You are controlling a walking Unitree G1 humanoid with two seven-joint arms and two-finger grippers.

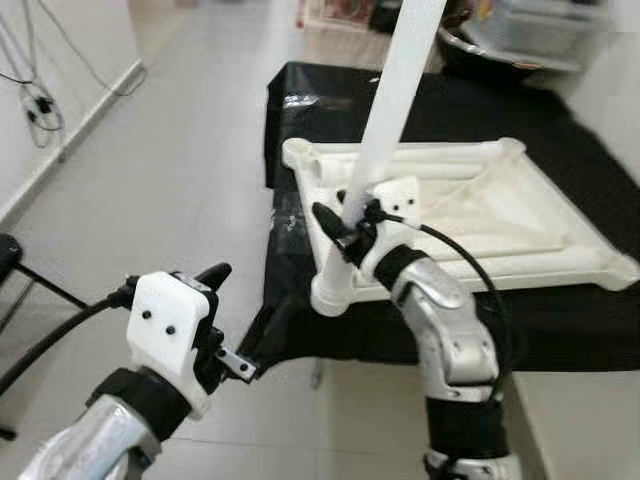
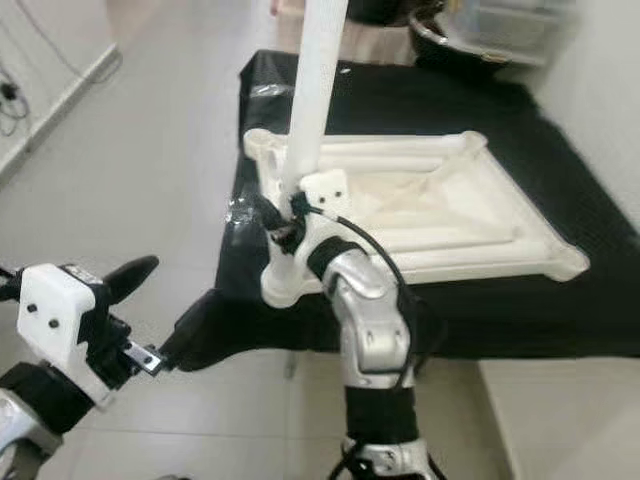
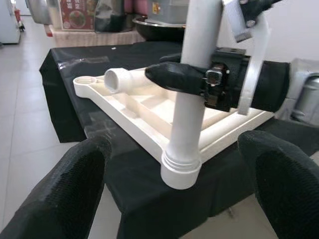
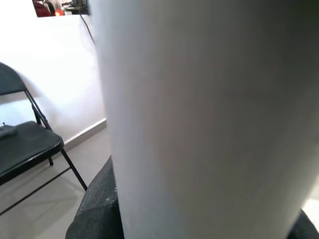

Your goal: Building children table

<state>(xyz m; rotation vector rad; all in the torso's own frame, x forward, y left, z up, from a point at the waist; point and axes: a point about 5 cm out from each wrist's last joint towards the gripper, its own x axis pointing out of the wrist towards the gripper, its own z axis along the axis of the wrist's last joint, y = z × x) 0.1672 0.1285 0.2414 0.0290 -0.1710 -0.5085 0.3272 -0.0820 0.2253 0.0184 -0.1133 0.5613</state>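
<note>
Two grippers in view. Right gripper [image 1: 350, 232] is clamped around the white leg [image 1: 385, 135], fingers closed on it just above the tabletop's near-left corner. Leg stands tilted, its lower end seated in the corner socket [image 3: 180, 169] of the tabletop [image 1: 500, 215]; threads show just above the socket. Tabletop lies underside up on the black-covered desk [image 1: 420, 110], ribs showing, another open socket [image 3: 115, 79] along its left edge. Left gripper [image 3: 174, 199] hangs off the desk's near-left corner, below and left of the socket, fingers [image 3: 75, 194] spread wide, holding nothing, touching nothing. Black folding chair [image 4: 25, 144] stands by the wall, left of the desk.
</note>
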